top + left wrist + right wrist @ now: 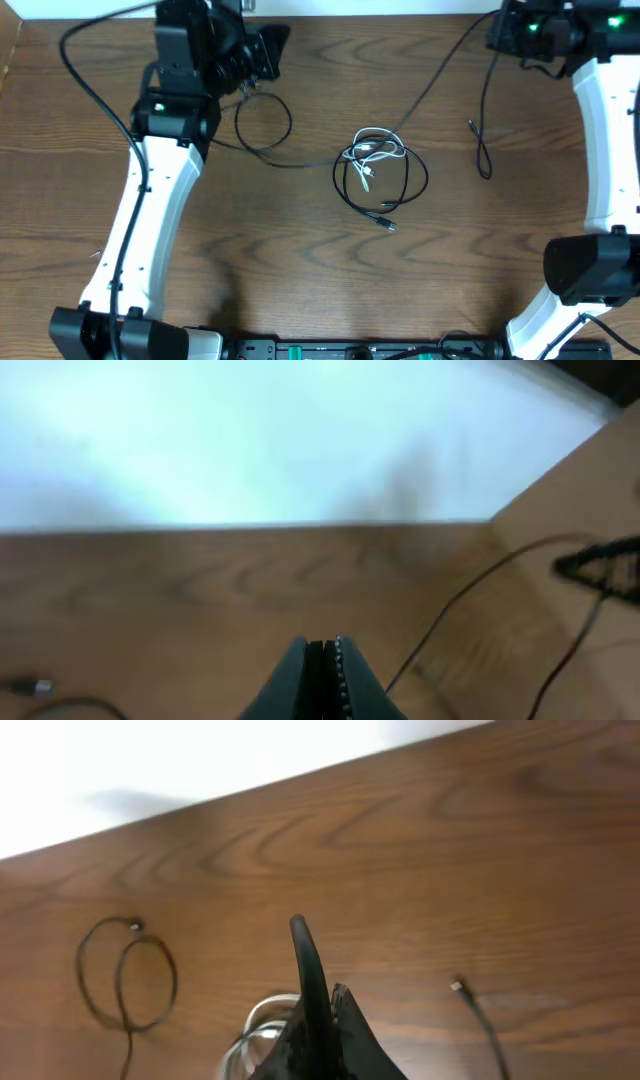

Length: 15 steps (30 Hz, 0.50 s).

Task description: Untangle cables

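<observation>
Tangle: the white cable (378, 148) lies bunched on top of a looped black cable (426, 176) in the middle of the table (300, 290).
Second loop: a second black cable (290, 122) makes a loose ring nearer the far edge, left of the middle. A thin run leads from it toward the tangle.
Right side: a black strand (482, 150) with a small plug end lies toward the right edge, well apart from the tangle. I cannot tell which cable it belongs to.
Handling: these look light, limp and thin. A cable will follow whatever pulls it and drag its neighbours along, and a smooth jacket may slip from a weak pinch.
Where to grip: I would take a cable just behind a plug end, or on a free stretch outside the crossings, and never the knot itself. The white one on top looks the easiest to lift away first.
Left gripper (325, 678): the fingers are pressed together, near the far edge beside the second loop. No cord shows between them in its wrist view, though a thin one could be hidden there.
Right gripper (322, 1020): the fingers are together and hold a black cable — it sits up at the far right corner, with the cable running up to it and hanging from it.
</observation>
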Tool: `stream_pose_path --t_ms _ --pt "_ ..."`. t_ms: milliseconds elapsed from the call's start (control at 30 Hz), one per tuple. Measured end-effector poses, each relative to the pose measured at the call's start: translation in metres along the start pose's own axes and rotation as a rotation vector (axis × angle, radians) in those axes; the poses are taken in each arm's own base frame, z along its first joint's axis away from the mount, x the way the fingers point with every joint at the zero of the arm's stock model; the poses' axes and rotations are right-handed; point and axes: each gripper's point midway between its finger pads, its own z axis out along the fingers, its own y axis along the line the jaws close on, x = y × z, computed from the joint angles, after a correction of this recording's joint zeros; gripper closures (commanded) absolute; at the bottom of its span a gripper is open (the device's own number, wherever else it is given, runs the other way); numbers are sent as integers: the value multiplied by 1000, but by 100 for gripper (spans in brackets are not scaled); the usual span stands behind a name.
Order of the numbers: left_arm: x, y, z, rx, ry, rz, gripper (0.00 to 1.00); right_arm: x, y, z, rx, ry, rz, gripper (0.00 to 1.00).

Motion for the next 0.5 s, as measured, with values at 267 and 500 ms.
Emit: stream_pose_path --t_ms 267,500 --pt "-49 -28 -21 35 -106 42 91 -49 -74 -24 91 -164 5 99" --pt "-13 2 -19 -104 25 -42 91 -89 -192 -79 365 -353 54 99"
